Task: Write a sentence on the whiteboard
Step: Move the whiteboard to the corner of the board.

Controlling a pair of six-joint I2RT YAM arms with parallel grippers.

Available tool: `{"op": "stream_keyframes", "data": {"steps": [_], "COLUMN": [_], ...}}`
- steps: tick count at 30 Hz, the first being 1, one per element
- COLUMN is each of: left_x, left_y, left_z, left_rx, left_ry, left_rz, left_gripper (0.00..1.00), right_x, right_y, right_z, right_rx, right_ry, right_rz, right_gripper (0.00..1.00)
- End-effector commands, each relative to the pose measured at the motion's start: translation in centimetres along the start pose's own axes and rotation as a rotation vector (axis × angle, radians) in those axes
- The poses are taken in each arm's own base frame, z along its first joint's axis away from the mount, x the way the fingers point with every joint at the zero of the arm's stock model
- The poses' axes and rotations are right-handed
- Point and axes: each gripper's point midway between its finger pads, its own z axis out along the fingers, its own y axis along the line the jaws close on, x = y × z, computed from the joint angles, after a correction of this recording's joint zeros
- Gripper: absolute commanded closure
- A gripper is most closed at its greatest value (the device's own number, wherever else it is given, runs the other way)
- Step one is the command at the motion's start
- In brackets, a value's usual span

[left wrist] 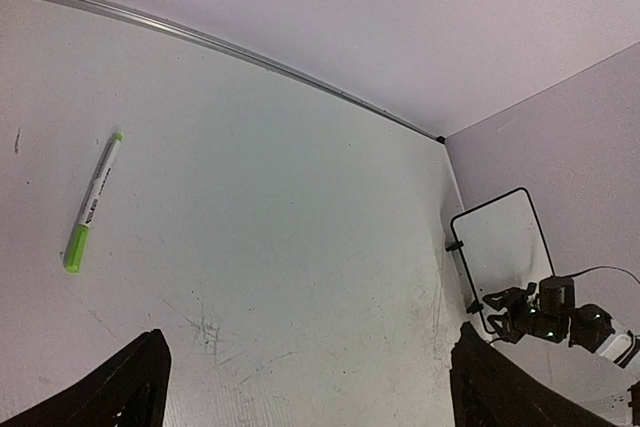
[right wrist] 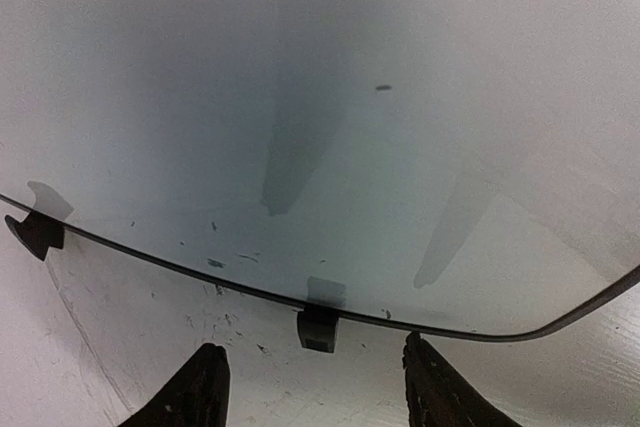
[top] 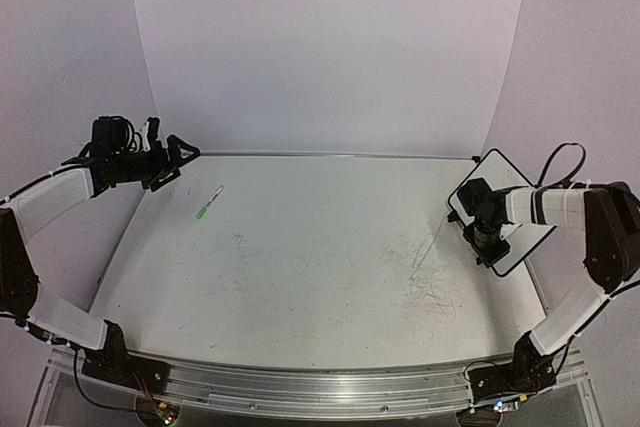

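Observation:
The whiteboard (top: 503, 171) lies at the far right of the table, white with a thin black frame. In the left wrist view the whiteboard (left wrist: 500, 242) looks blank, and no sentence shows on it. My right gripper (top: 490, 252) hovers at the board's table-side edge. In the right wrist view the right gripper (right wrist: 312, 362) stands open, with a small black foot (right wrist: 318, 329) of the whiteboard (right wrist: 320, 97) between its fingers, untouched. A green-capped marker (top: 209, 204) lies on the table at far left. My left gripper (top: 185, 152) hangs open above the table's far left corner, well short of the marker (left wrist: 92, 202).
The big white tabletop (top: 320, 267) is scuffed with grey scribbles, thickest at the right middle. A metal rail (top: 330, 155) runs along its far edge below the white backdrop. The arms' bases sit at the near corners.

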Motion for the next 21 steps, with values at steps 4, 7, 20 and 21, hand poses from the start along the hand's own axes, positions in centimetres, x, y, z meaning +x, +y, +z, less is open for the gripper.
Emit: {"op": "stream_keyframes", "data": {"steps": [4, 7, 20, 21], "left_x": [-1.1, -1.1, -1.0, -1.0], "left_y": [-1.8, -1.9, -2.2, -2.2], "left_z": [-1.5, -1.7, -2.2, -2.2], "left_rx": [0.013, 0.014, 0.01, 0.009], "left_ry": [-0.043, -0.046, -0.048, -0.047], "left_rz": [0.059, 0.063, 0.069, 0.069], "left_gripper": [0.02, 0.02, 0.02, 0.02], "right_x": [0.4, 0.6, 0.8, 0.8], "right_y": [0.6, 1.0, 0.7, 0.7], "right_z": [1.1, 1.5, 3.1, 3.1], "right_rx": [0.02, 0.026, 0.081, 0.081], "right_ry": [-0.007, -0.002, -0.04, -0.044], "right_rz": [0.083, 0.095, 0.101, 0.097], "right_gripper": [0.48, 0.51, 0.65, 0.66]}}
